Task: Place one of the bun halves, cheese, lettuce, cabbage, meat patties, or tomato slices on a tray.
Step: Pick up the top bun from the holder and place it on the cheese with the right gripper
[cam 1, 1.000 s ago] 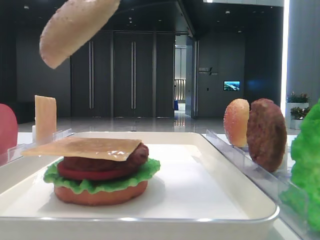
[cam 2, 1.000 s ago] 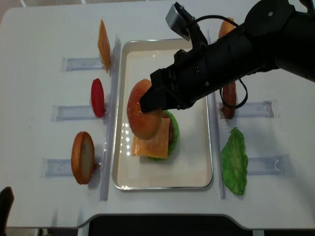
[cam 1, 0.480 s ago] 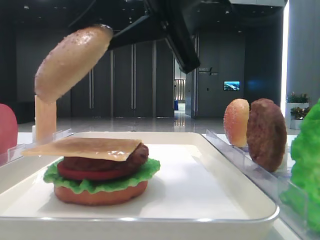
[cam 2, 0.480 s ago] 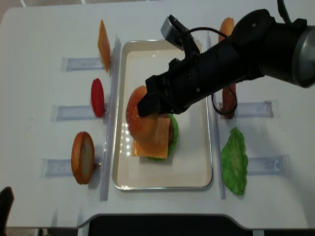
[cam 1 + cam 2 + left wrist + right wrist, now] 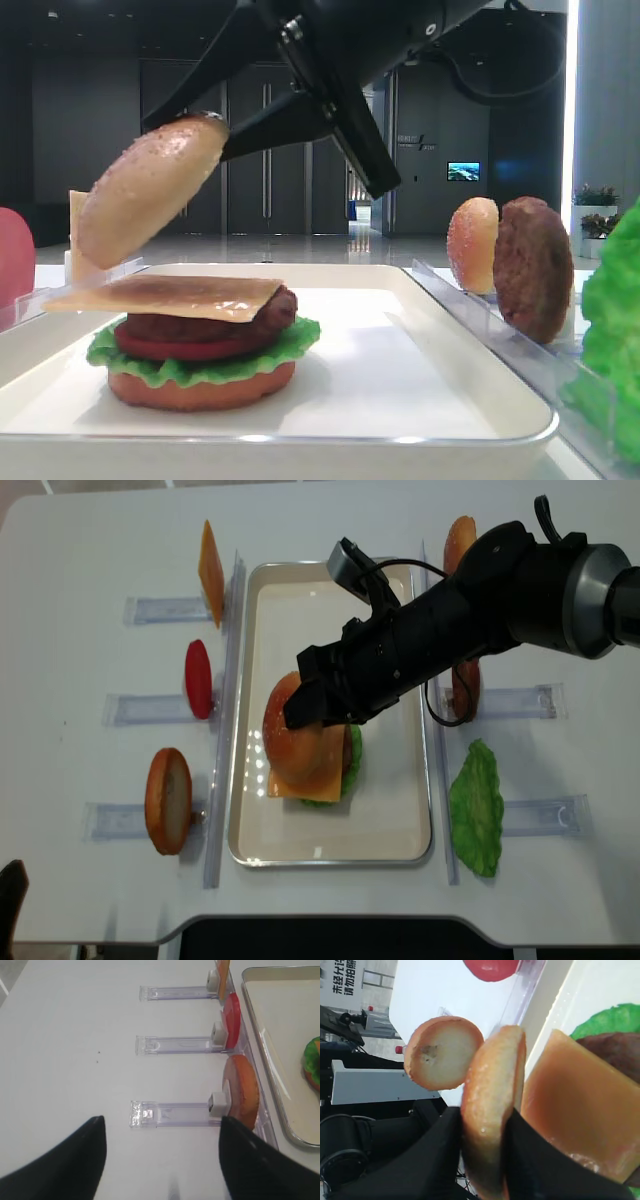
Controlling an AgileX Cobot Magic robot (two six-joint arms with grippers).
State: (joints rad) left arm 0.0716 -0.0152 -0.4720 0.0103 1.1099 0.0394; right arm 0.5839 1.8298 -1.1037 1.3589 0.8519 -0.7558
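My right gripper [image 5: 310,705] is shut on the sesame-speckled top bun half [image 5: 295,740], gripping it by its edges [image 5: 492,1110]. The bun hangs tilted just above the left side of a stack on the white tray [image 5: 330,858]. The stack is a bottom bun, lettuce [image 5: 200,365], tomato, a meat patty [image 5: 215,322] and a cheese slice [image 5: 170,293] on top. My left gripper [image 5: 160,1130] is open over bare table, left of the racks, with nothing between its fingers.
Clear racks flank the tray. The left ones hold a cheese slice [image 5: 210,560], a tomato slice [image 5: 198,678] and a bun half [image 5: 168,800]. The right ones hold a bun half [image 5: 460,535], a patty [image 5: 465,685] and a lettuce leaf [image 5: 477,805].
The right gripper has carried the top bun downward and slightly right, closer to the cheese on the stack. The left gripper has stayed open and still.
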